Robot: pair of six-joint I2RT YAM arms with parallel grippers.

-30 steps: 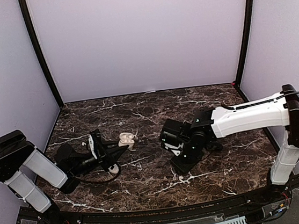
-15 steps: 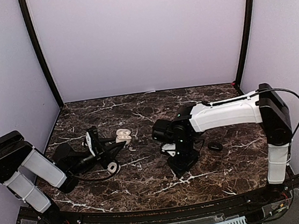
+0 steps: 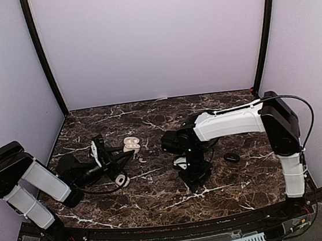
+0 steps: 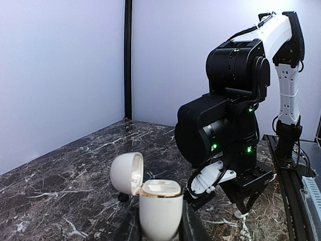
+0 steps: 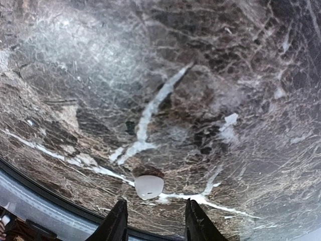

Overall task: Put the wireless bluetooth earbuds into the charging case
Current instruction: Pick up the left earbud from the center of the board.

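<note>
The white charging case (image 4: 160,206) stands upright with its lid (image 4: 126,173) flipped open to the left. My left gripper (image 4: 161,230) is shut on its body, and in the top view the case (image 3: 131,145) sits at the tip of that gripper (image 3: 127,152). A white earbud (image 5: 149,186) lies on the marble just beyond my right gripper (image 5: 155,223), whose jaws stand open on either side of it without touching it. The left wrist view shows that bud (image 4: 239,214) under the right gripper, which points straight down (image 3: 192,178).
A small black roundish object (image 3: 231,157) lies on the marble right of the right gripper. The table's near edge (image 5: 60,201) runs close below the white bud.
The right arm has swung left and folded, bringing its gripper down over the white bud. The left gripper with the case has hardly moved.
</note>
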